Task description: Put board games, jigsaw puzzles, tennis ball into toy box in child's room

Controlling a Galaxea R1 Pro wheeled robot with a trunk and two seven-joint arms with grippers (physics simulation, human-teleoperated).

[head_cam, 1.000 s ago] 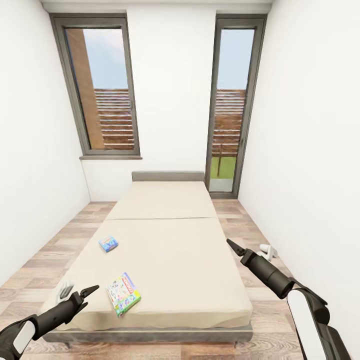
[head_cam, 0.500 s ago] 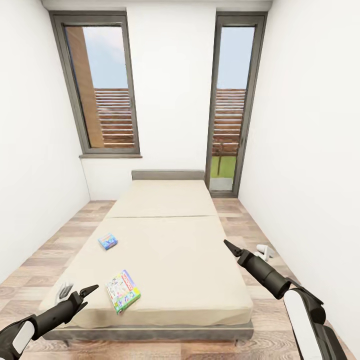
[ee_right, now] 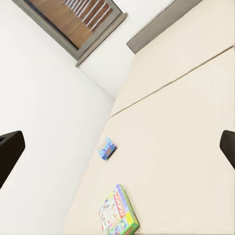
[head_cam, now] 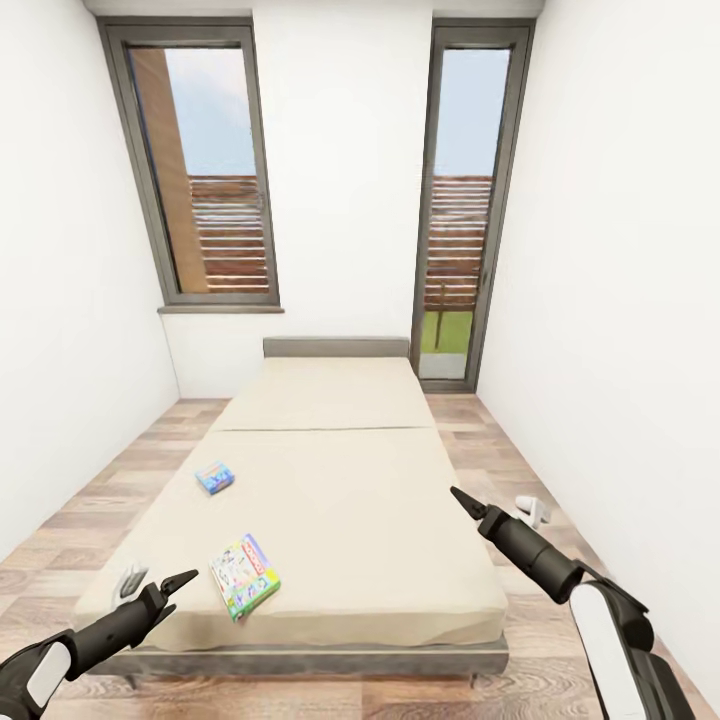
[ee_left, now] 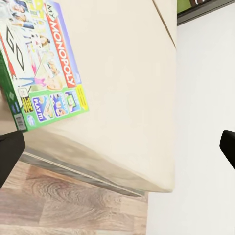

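The head camera looks forward and down from the foot of the bed [head_cam: 330, 500], toward two far windows. The left wrist camera sits close over the bed's near corner, on the white-green board game [ee_left: 41, 63]. The right wrist camera looks along the bed from farther off, sharing that game [ee_right: 118, 213] and, apparently, the small blue game [ee_right: 106, 149].

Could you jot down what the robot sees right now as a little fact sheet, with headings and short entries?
Place: white-walled room, wood-plank floor, two tall dark-framed windows
Bed: low wide beige-covered bed with dark grey frame
Nearer game: longer white-green printed box, flat on the bed near its foot
Farther game: small blue square box, flat on the bed
Left gripper: open, empty, near the bed's corner
Right gripper: open, empty, over the bed's edge
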